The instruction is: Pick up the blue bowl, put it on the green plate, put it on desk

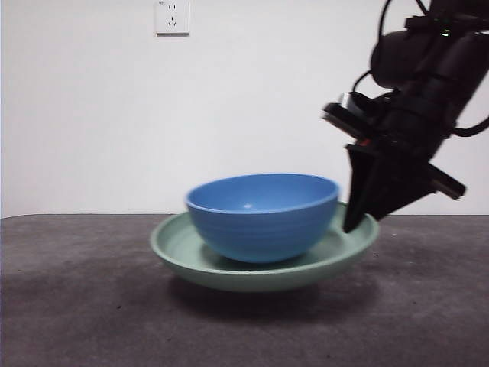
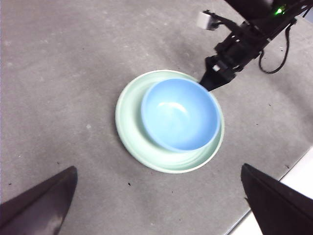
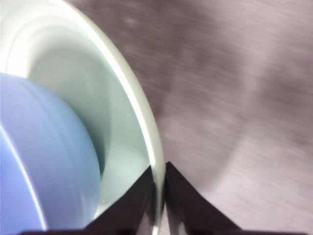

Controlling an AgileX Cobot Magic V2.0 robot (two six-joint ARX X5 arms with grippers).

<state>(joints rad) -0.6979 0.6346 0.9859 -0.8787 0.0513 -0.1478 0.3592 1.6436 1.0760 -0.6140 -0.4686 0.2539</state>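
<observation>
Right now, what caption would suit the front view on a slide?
The right tool pinches the green plate by its rim, the blue bowl sitting inside.

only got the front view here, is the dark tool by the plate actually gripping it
Observer: Yes. The right wrist view shows the right tool shut on the green plate rim.
Operator: is the bowl centered in it
Observer: No. From the left wrist view, the blue bowl sits off-center, toward the side the right tool holds.
Operator: where's the other arm
Observer: The left tool is open, high above the desk, holding nothing.
</observation>
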